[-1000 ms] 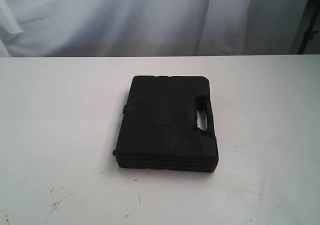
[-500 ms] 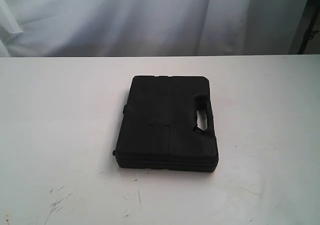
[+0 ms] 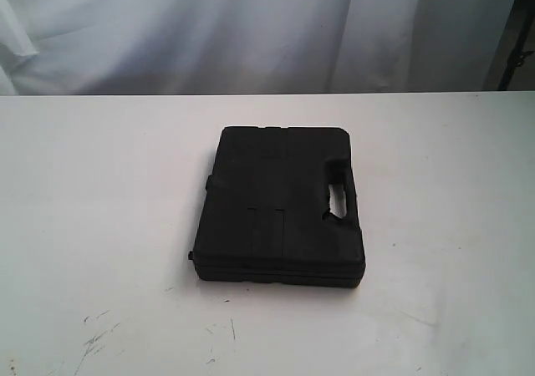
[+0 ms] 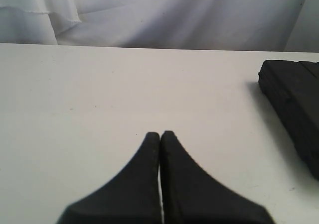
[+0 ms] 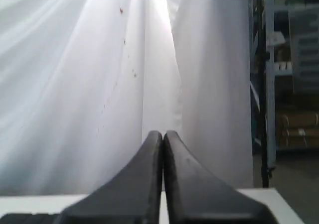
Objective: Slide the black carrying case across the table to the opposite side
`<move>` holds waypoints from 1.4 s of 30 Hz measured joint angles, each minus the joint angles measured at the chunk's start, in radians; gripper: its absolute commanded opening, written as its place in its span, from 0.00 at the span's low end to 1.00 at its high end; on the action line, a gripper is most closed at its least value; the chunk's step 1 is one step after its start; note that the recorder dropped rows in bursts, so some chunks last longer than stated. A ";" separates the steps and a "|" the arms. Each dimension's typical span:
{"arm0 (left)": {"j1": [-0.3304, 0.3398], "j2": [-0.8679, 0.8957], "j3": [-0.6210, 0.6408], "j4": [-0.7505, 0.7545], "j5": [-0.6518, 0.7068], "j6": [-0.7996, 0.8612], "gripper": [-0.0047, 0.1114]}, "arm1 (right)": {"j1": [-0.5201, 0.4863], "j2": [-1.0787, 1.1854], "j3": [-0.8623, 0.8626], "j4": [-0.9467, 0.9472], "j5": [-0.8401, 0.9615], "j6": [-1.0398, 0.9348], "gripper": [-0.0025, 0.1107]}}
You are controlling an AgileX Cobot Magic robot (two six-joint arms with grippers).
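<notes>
Case (image 3: 280,205) looks stiff, prob. not light; should slide ok on table (image 3: 100,184). Push low on side wall. Left gripper (image 4: 160,134), right gripper (image 5: 163,133): clenched, empty.

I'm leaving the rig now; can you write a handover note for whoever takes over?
Black hard-shell carrying case: lying flat, closed, mid-way on the large white tabletop, untouched.
Left gripper: shut, empty, above the tabletop, apart from the case.
Right gripper: shut, empty, facing the white curtain.
Done: nothing yet.
Left: slide the case to the opposite side.
</notes>
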 measured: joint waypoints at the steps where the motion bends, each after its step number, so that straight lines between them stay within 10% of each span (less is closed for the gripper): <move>1: 0.000 0.000 0.000 0.000 0.000 0.000 0.04 | 0.000 0.000 0.000 0.000 -0.056 0.000 0.02; 14: 0.000 0.000 0.000 0.000 0.000 0.000 0.04 | 0.000 -0.001 -0.033 0.011 -0.268 0.023 0.02; 31: 0.000 0.000 0.000 0.000 0.000 0.001 0.04 | 0.000 0.486 -0.572 0.053 0.309 0.041 0.02; 42: 0.000 0.000 0.000 0.000 0.000 0.001 0.04 | 0.000 0.887 -0.619 0.171 0.889 0.035 0.02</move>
